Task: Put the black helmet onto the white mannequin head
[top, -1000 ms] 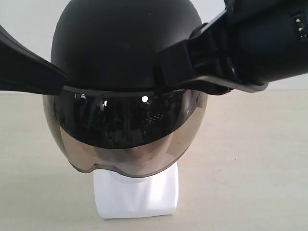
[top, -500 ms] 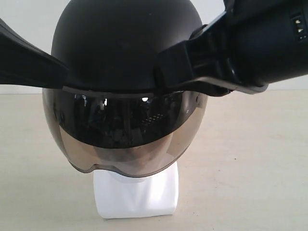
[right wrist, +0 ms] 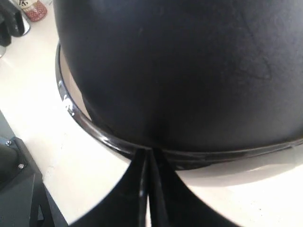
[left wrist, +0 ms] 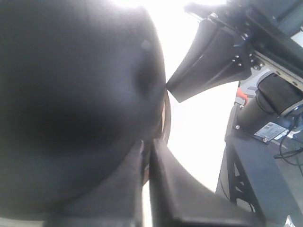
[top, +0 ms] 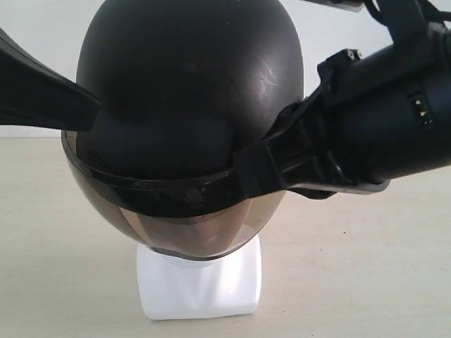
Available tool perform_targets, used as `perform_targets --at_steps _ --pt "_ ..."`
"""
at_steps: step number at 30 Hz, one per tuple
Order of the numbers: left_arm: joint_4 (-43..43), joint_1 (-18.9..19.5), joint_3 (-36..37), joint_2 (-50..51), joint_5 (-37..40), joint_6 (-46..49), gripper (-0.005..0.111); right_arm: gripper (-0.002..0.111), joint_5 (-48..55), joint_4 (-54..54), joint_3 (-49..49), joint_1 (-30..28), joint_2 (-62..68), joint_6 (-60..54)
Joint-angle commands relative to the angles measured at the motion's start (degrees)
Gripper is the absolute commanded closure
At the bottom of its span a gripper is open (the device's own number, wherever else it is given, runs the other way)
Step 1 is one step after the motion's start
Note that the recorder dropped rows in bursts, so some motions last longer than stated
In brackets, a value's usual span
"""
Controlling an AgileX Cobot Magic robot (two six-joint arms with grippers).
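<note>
The black helmet (top: 190, 91) sits over the white mannequin head, tipped forward so its dome faces the exterior view. Only the head's blocky base (top: 201, 285) shows clearly; the face shows faintly behind the smoky visor (top: 190, 236). My left gripper (top: 93, 116) pinches the helmet's left side. My right gripper (top: 245, 172) is shut on nothing, by the rim at the right. In the left wrist view the helmet (left wrist: 71, 94) fills the left half of the frame and the left gripper (left wrist: 147, 144) clamps its edge. In the right wrist view the right gripper (right wrist: 149, 153) is shut, empty, at the glossy rim under the helmet (right wrist: 180, 61).
The beige table (top: 366, 267) stretches around the base. A black equipment frame (left wrist: 251, 161) stands beyond the table in the left wrist view. A small jar (right wrist: 34, 9) and a dark stand (right wrist: 14, 184) sit at the table's edge in the right wrist view.
The helmet has tipped forward and down over the head, so the visor now shows much less. My right gripper has dropped lower with the rim; the left has barely moved.
</note>
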Motion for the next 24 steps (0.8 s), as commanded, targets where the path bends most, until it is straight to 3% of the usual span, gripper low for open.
perform_targets --at_steps 1,12,19,24 --pt "-0.2 -0.5 -0.4 0.0 0.1 0.1 0.102 0.109 -0.2 -3.9 1.9 -0.5 2.4 0.1" --pt "-0.4 -0.5 -0.4 -1.6 0.1 0.9 0.102 0.109 -2.4 -4.7 1.9 -0.5 -4.5 3.5" --pt "0.3 -0.5 -0.4 -7.8 -4.1 -0.5 0.102 0.109 1.3 -22.2 1.9 -0.5 -15.0 22.0" --pt "11.9 -0.5 -0.4 -11.3 -12.6 -9.4 0.102 0.109 9.9 -38.0 1.9 -0.5 -15.6 33.8"
